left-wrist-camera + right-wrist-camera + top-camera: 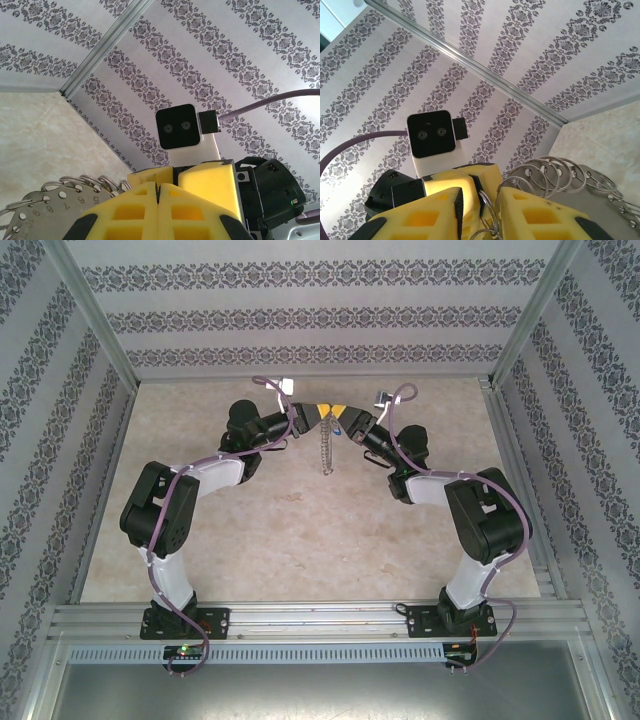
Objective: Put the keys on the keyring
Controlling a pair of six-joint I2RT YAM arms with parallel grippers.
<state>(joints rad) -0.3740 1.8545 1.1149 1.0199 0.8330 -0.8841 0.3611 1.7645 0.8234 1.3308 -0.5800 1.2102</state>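
Both arms meet above the far middle of the table. The keyring (325, 450) is a hanging strip of split rings on a numbered metal plate (35, 212). My left gripper (318, 417) holds its top end, its yellow jaws pressed together (159, 187) beside the rings. My right gripper (347, 424) faces it tip to tip. Its jaws (487, 192) stand a little apart, with one split ring (516, 212) passing through the gap. More rings (555, 172) fan out to the right. A blue spot, the keys (339, 426), sits at the right fingertips; how it is held is hidden.
Patterned walls and aluminium frame posts (95, 320) enclose the beige table (300, 540). Each wrist view looks straight at the other arm's white camera block (180, 127) (431, 134). Cables (270, 385) loop above both wrists.
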